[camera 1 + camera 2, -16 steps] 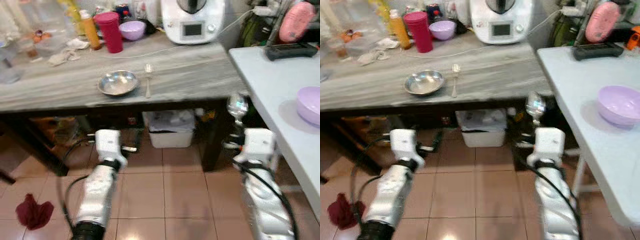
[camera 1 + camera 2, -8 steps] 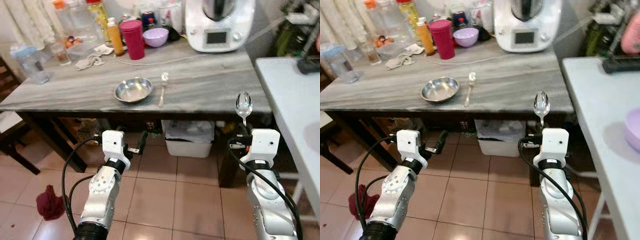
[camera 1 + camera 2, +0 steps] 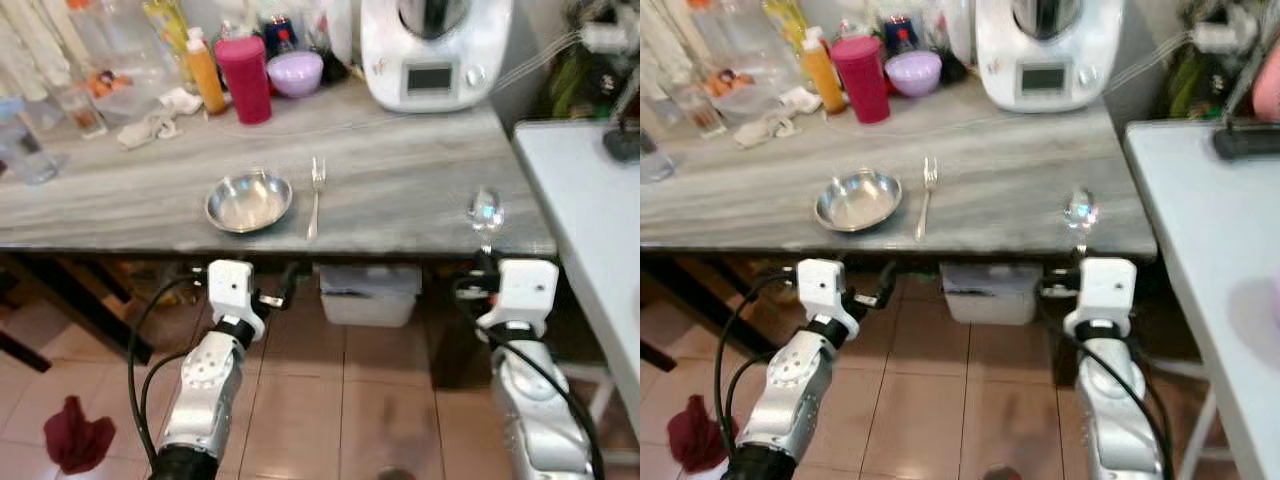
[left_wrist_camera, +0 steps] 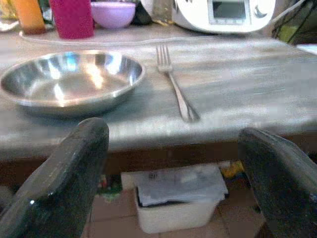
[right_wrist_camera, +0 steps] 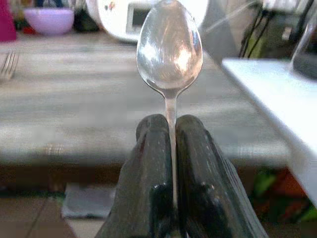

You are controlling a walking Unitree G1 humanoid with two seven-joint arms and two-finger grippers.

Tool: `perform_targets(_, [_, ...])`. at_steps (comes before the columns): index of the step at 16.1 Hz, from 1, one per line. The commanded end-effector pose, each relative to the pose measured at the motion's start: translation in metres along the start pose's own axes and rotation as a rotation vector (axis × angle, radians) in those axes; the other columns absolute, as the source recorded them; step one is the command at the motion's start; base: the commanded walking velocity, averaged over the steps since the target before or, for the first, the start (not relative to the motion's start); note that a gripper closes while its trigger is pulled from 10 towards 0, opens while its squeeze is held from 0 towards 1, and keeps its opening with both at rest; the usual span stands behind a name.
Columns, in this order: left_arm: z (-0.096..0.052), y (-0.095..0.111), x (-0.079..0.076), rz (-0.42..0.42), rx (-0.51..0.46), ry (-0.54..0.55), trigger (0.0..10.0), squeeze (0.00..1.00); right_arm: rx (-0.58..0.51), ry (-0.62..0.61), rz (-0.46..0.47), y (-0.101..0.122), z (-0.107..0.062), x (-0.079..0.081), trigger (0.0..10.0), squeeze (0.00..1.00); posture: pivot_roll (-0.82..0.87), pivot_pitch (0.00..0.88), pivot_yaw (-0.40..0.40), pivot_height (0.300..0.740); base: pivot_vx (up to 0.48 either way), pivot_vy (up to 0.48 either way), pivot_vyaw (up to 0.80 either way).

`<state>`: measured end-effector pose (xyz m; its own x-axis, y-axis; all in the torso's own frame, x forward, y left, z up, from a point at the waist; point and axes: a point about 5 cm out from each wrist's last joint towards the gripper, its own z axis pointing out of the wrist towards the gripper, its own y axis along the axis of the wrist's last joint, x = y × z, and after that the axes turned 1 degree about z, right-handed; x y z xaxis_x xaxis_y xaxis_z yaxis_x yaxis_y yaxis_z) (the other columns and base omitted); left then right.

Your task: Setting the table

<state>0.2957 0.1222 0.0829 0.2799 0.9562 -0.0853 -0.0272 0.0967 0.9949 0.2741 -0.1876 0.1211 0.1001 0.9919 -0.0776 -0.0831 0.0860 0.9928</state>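
Now you've closed in on the table (image 3: 400, 190): right gripper (image 5: 171, 130) clamped on the spoon (image 5: 169, 49), left gripper (image 4: 173, 148) spread wide, bowl (image 3: 248, 200) and fork (image 3: 315, 195) waiting ahead.

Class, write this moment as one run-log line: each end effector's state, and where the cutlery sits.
right end effector: shut on spoon | left end effector: open, empty | fork: on table, beside steel bowl

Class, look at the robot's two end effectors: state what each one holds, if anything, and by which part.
The right end effector holds a spoon by its handle, bowl upward. The left end effector is open and holds nothing.
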Motion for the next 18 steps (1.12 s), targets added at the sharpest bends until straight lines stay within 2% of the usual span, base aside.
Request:
perform_targets(1, [-0.0035, 0.0009, 0.0111, 0.018, 0.005, 0.026, 10.0, 0.0, -0.024, 0.023, 0.022, 0.006, 0.0008, 0.0088, 10.0, 0.0, -0.27, 0.072, 0.088, 0.74, 0.311, 0.0, 0.0])
perform_targets(8, [-0.0042, 0.0014, 0.0152, 0.014, 0.009, 0.037, 10.0, 0.0, -0.022, 0.016, 0.042, 0.0052, 0.0021, 0.0107, 10.0, 0.0, -0.26, 0.069, 0.095, 0.74, 0.425, 0.0, 0.0])
perform_targets(13, [-0.0049, 0.0033, 0.017, 0.015, 0.002, 0.039, 10.0, 0.0, -0.018, 0.015, 0.059, 0.005, 0.0048, 0.0112, 10.0, 0.0, -0.25, 0.066, 0.093, 0.74, 0.0, 0.17, 0.0])
perform_targets(18, [-0.0054, 0.0029, 0.0153, 0.012, 0.004, 0.035, 10.0, 0.0, -0.02, 0.018, 0.063, 0.0049, 0.0051, 0.012, 10.0, 0.0, -0.25, 0.064, 0.09, 0.74, 0.0, 0.311, -0.46])
